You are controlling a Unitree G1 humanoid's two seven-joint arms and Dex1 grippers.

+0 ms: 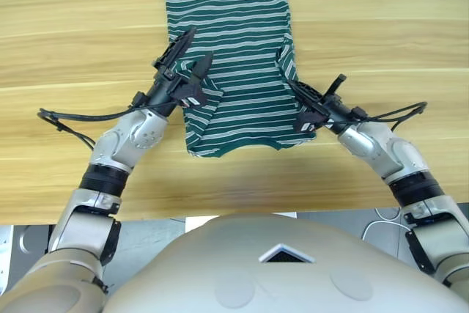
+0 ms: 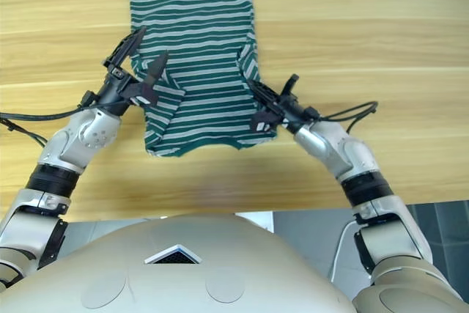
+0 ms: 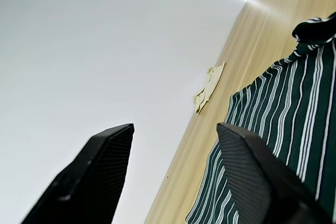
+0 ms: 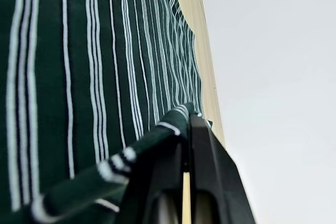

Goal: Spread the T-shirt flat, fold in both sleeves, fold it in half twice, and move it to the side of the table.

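Green knit with thin white stripes: T-shirt (image 1: 234, 27), lying lengthways on the wooden table (image 1: 381, 34), hem end far from the robot, neckline end near; sits about mid-table, between the two arms. Probably light and limp, no stiffness to speak of; likely to drape, bunch and drag its lower layer if pulled sideways; not fragile, not obviously slippery on the wood. Best taken at an edge or corner in a shallow pinch through only the layers meant to travel; for a half fold, both near corners together, lifted and carried over rather than slid.

Looks narrowed to a rough rectangle; left sleeve folded inward across the body as a slanted flap; right side rucked up in a raised ridge, not yet flat; near edge wavy with a dip at the neck; far edge fairly straight.

Left gripper (image 1: 201, 43) over the left flap, fingers (image 3: 100, 171) part open, holding nothing; touching the cloth or just clear of it, cannot tell. Right gripper (image 1: 291, 86) at the right edge of the shirt, fingers pressed together on a fold of striped cloth, plain in the right wrist view.

Judging by that: sleeve fold about done on the left, in hand on the right; both half folds and the move to the side yet to do.

Small pale scrap of cloth (image 3: 209, 86) further along the table, well apart from the shirt.
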